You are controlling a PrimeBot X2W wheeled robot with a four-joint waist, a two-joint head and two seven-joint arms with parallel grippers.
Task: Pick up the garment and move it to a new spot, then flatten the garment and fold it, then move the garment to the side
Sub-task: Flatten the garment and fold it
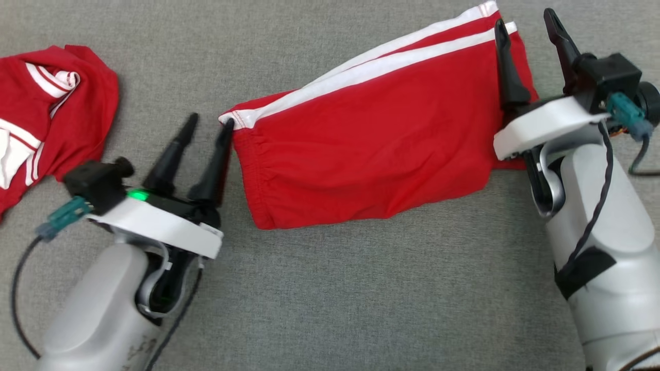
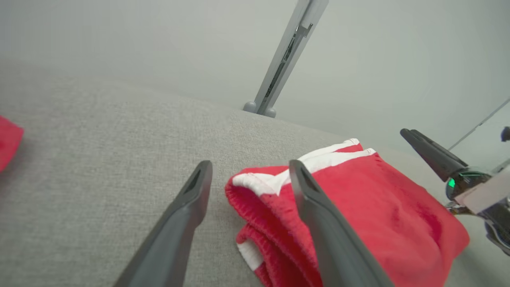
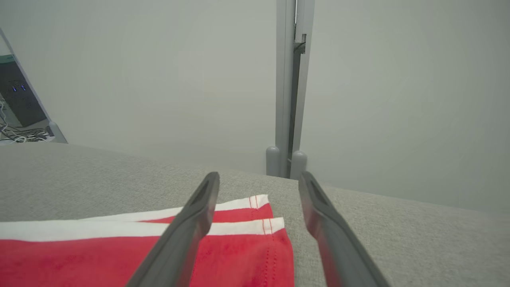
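Note:
Red shorts (image 1: 371, 134) with white side stripes lie folded on the grey cloth surface, waistband to the left, leg hem at upper right. My left gripper (image 1: 209, 129) stands open at the waistband corner, its right finger touching the white stripe end; the left wrist view shows the bunched waistband (image 2: 275, 215) between and behind the fingers (image 2: 318, 223). My right gripper (image 1: 526, 26) is open over the hem corner, one finger above the fabric and the other beyond its edge. In the right wrist view the hem (image 3: 255, 239) corner shows between the fingers.
A second red and white garment (image 1: 46, 113) lies crumpled at the far left. The grey surface (image 1: 361, 288) stretches wide in front of the shorts. Beyond its far edge stands a grey post (image 3: 287, 87) against a pale wall.

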